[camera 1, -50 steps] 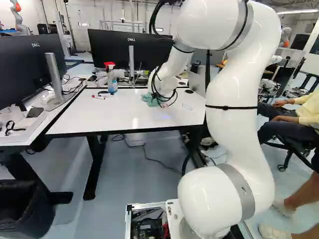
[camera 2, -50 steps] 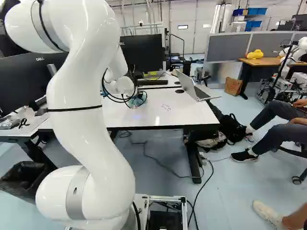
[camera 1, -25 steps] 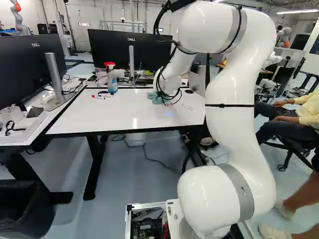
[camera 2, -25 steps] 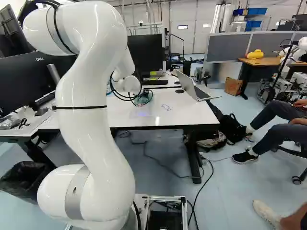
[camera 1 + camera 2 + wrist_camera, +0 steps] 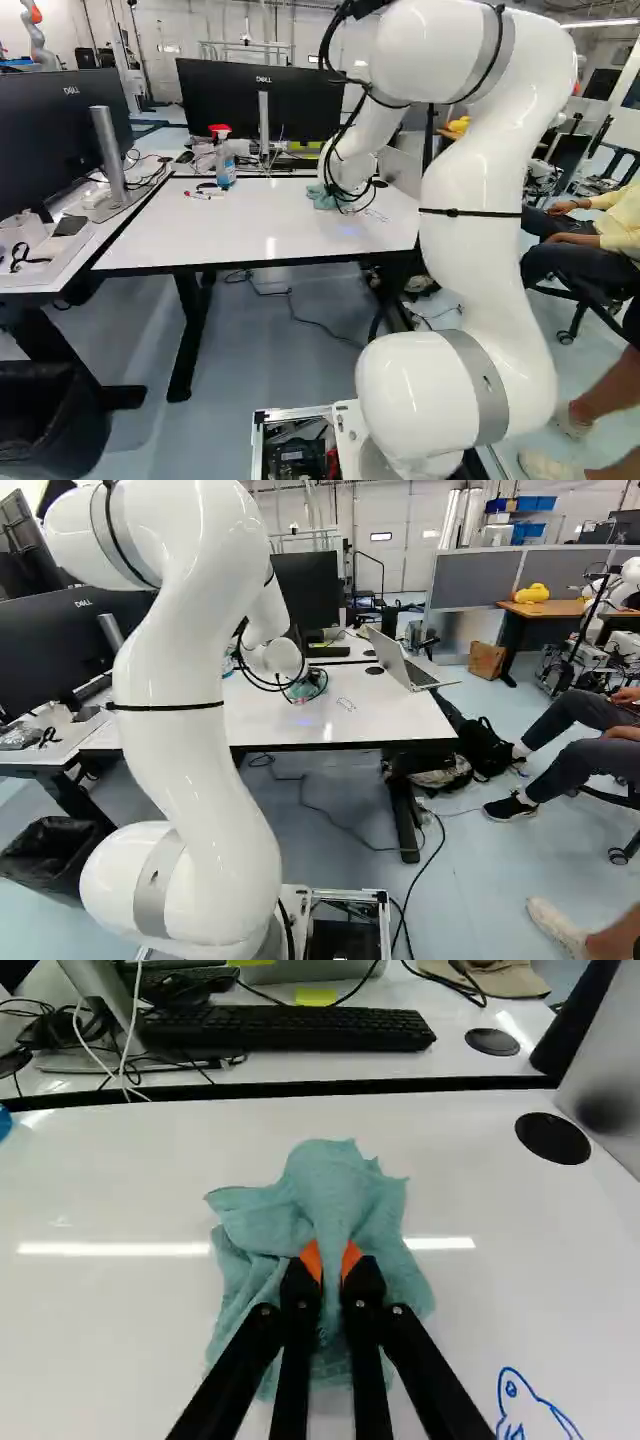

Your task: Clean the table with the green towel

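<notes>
On the white table [image 5: 230,225], toward its far right part, my gripper [image 5: 345,198] is low over the surface, partly hidden by cables. The green towel [image 5: 322,197] lies bunched beneath it. In the wrist view both orange-padded fingers of the gripper [image 5: 332,1265] pinch a fold of the towel [image 5: 335,1180], whose rest lies crumpled around and ahead of them. A blue line drawing [image 5: 535,1410] marks the tabletop beside the towel, apart from it; it also shows as a faint drawing [image 5: 346,704] in the right base view.
A spray bottle [image 5: 224,158] and markers [image 5: 200,195] are on the table's left part. An open laptop [image 5: 405,665] stands at the right edge. Beyond the table's far edge are a keyboard [image 5: 290,1028] and a monitor [image 5: 250,105]. Another robot [image 5: 38,35] stands far back.
My arm has shifted to the right across the table, and the towel has slid along in the gripper, nearer the laptop side. The base has stayed put.
</notes>
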